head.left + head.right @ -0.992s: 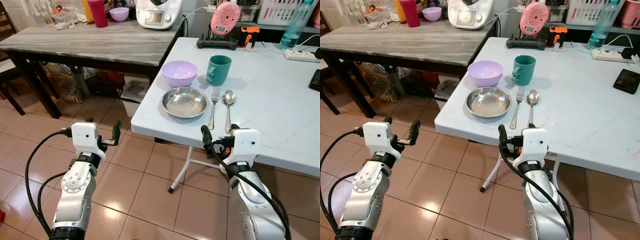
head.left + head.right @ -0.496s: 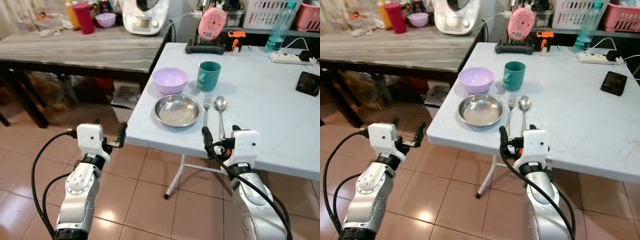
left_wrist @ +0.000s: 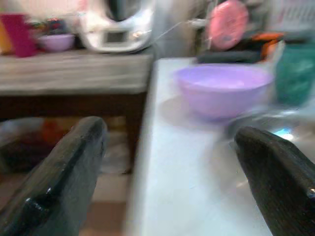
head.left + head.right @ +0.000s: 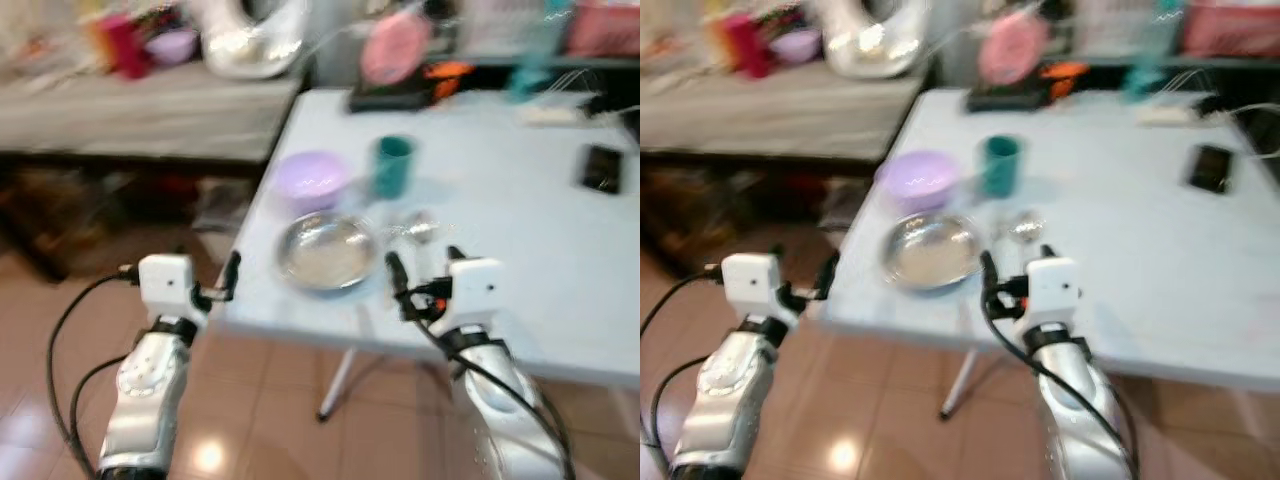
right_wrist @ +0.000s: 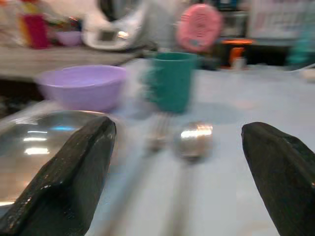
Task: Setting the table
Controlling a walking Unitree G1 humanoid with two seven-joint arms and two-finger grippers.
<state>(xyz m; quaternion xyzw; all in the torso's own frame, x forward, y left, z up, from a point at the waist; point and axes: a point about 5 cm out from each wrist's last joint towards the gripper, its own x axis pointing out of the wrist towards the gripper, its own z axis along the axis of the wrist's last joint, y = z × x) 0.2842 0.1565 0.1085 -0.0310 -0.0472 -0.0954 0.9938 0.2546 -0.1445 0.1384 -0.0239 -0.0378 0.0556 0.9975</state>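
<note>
Blurred view, your left hand (image 4: 232,272) and right hand (image 4: 392,274) both released, empty, low at the white counter (image 4: 520,230) edge, steel plate (image 4: 325,251), purple bowl (image 4: 311,178), green cup (image 4: 393,165) at centre frame

On the bench (image 4: 520,200): plate (image 4: 326,252) near; bowl (image 4: 312,180) behind it; cup (image 4: 393,166) right of bowl; spoon (image 4: 420,230) right of plate.

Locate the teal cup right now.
The teal cup stands on the white table, just right of the purple bowl and behind the steel bowl, ahead of the right gripper.
</note>
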